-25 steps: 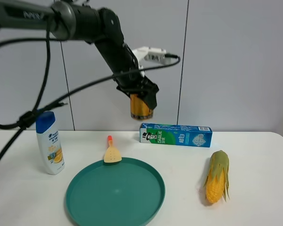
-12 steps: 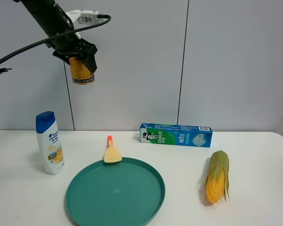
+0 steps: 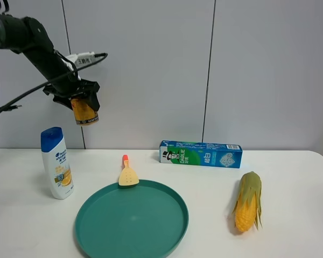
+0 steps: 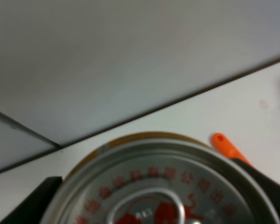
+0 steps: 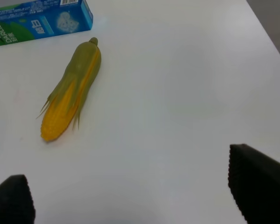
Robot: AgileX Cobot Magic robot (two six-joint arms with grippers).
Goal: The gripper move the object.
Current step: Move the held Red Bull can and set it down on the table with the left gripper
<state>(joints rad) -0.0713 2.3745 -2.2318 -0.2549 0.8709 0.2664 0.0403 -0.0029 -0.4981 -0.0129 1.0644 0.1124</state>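
My left gripper [image 3: 79, 99] is shut on the small gold can [image 3: 85, 113] and holds it high in the air at the back left, above and a little right of the shampoo bottle. In the left wrist view the can's silver top with red markings [image 4: 163, 186] fills the lower frame between the black fingers [image 4: 266, 186]. My right gripper [image 5: 130, 196] is open and empty over bare table, near the corn; it does not show in the exterior high view.
A white, blue-capped shampoo bottle [image 3: 57, 163] stands at the left. A green plate [image 3: 175, 200] lies front centre, with a small orange-handled spatula [image 3: 128, 173] behind it. A toothpaste box [image 3: 201, 153] lies at the back and a corn cob [image 3: 248, 201] at the right.
My left arm has carried the can from above the toothpaste box up and to the left, then lowered it a little over the shampoo bottle's side.
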